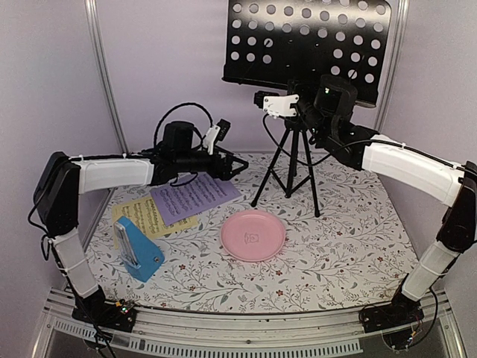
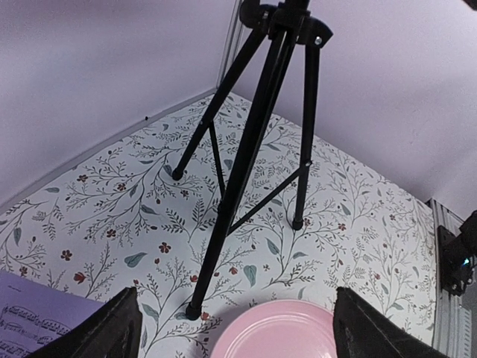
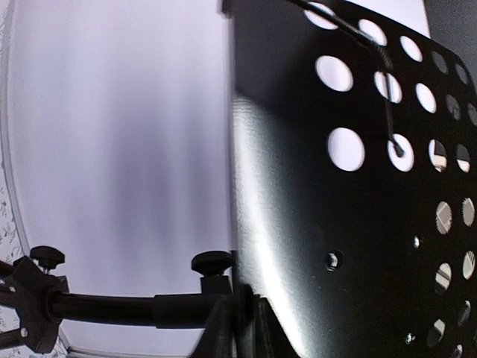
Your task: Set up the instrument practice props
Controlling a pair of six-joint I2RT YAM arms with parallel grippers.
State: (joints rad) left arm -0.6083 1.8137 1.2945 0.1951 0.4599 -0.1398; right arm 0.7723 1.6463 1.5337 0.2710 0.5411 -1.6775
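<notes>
The black perforated music stand [image 1: 305,41] stands on its tripod [image 1: 289,160] at the back. My right gripper [image 1: 264,98] is opening at the lower edge of the stand's desk [image 3: 350,224]. My left gripper [image 1: 237,165] is open and empty, hovering well above the table beside the lilac sheet [image 1: 195,195]. Its fingers [image 2: 112,332] frame the tripod's near leg [image 2: 238,171]. The yellow sheet [image 1: 145,216] lies partly under the lilac one. The blue metronome [image 1: 138,250] lies at the front left.
A pink round plate [image 1: 253,233] lies in the middle of the floral mat, just in front of the tripod's legs; it also shows in the left wrist view [image 2: 276,335]. Lilac walls close in the back and both sides.
</notes>
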